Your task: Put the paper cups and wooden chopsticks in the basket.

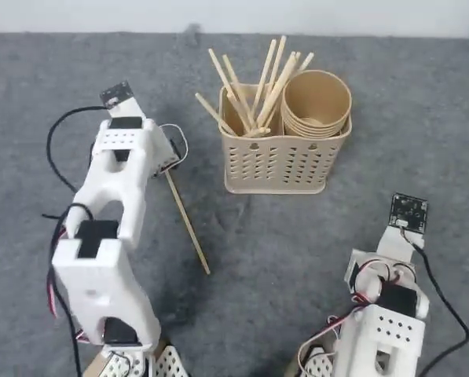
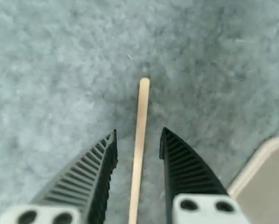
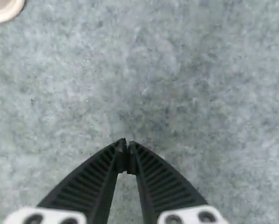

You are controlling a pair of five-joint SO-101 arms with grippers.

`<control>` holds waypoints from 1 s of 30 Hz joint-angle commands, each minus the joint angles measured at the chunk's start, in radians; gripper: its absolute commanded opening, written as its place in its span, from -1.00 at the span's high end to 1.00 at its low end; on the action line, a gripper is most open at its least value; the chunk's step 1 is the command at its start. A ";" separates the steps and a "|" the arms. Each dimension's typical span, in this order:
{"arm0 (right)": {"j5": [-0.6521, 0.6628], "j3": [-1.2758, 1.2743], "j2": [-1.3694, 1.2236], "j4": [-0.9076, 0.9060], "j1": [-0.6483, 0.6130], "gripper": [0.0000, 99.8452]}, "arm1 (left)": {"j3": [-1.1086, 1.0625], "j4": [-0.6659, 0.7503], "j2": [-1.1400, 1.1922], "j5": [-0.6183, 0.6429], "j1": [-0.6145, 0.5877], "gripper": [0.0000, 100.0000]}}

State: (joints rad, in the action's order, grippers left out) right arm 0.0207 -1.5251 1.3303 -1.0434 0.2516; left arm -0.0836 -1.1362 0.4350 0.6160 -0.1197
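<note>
- Mottled grey: the surface point(image 1: 297, 259).
- Beige, with rows of small dark slots: the basket point(image 1: 277, 166).
- Tan brown: the paper cups point(image 1: 316, 106).
- Pale natural wood: the wooden chopsticks point(image 1: 254, 82) and 1 loose chopstick point(image 1: 188, 224).
- White shells, black motors and cables: the 2 arms point(image 1: 112, 196).
- Black, ridged inner faces: the left end effector point(image 2: 138, 134) and the right end effector point(image 3: 125, 142).

The left arm point(image 1: 97, 271) and right arm point(image 1: 383, 330) are white moulded plastic with black motor blocks, trailing black, red and white cables. The left pincer point(image 2: 138, 135) and right pincer point(image 3: 126, 142) have black, ribbed, tapering fingers on white bases with dark screw holes.
</note>
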 commanded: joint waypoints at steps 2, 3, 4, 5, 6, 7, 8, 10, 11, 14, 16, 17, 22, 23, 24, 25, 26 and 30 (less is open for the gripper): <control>0.017 0.005 0.018 0.012 -0.005 0.98 | 0.107 -0.034 0.072 0.094 0.006 0.71; 0.017 0.005 0.018 0.012 -0.005 0.98 | 0.133 -0.054 0.089 0.110 0.008 0.71; 0.017 0.005 0.018 0.012 -0.005 0.98 | 0.160 -0.077 0.106 0.117 0.009 0.71; 0.017 0.005 0.018 0.012 -0.005 0.98 | 0.183 -0.095 0.120 0.120 0.011 0.71; 0.017 0.005 0.018 0.012 -0.005 0.98 | 0.200 -0.114 0.130 0.121 0.012 0.72; 0.017 0.005 0.018 0.012 -0.005 0.98 | 0.213 -0.129 0.140 0.121 0.014 0.76; 0.017 0.005 0.018 0.012 -0.005 0.98 | 0.223 -0.143 0.147 0.121 0.014 0.83; 0.017 0.005 0.018 0.012 -0.005 0.98 | 0.242 -0.166 0.153 0.120 0.014 1.00; 0.017 0.005 0.018 0.012 -0.005 0.98 | 0.249 -0.186 0.152 0.118 0.014 0.98; 0.017 0.005 0.018 0.012 -0.005 0.98 | 0.288 -0.255 0.121 0.089 0.006 0.98; 0.017 0.005 0.018 0.012 -0.005 0.98 | 0.317 -0.301 0.081 0.041 0.005 0.98; 0.017 0.005 0.018 0.012 -0.005 0.98 | 0.326 -0.319 0.054 0.026 0.005 0.98; 0.017 0.003 0.018 0.013 -0.005 0.98 | 0.357 -0.413 -0.169 0.008 0.012 0.98; 0.017 0.003 0.018 0.013 -0.005 0.98 | 0.361 -0.422 -0.222 0.005 0.014 0.98; 0.017 0.003 0.018 0.013 -0.005 0.98 | 0.367 -0.425 -0.281 -0.012 0.014 0.98; 0.017 0.003 0.018 0.013 -0.005 0.98 | 0.371 -0.420 -0.338 -0.041 0.014 0.98; 0.017 0.003 0.018 0.013 -0.005 0.98 | 0.372 -0.416 -0.394 -0.075 0.014 0.98; 0.017 0.003 0.018 0.015 -0.004 0.98 | 0.369 -0.325 -0.606 -0.207 0.015 0.98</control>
State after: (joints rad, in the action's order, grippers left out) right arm 0.0207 -1.5251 1.3303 -1.0434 0.2516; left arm 0.2493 -1.5244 0.0207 0.5010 -0.1120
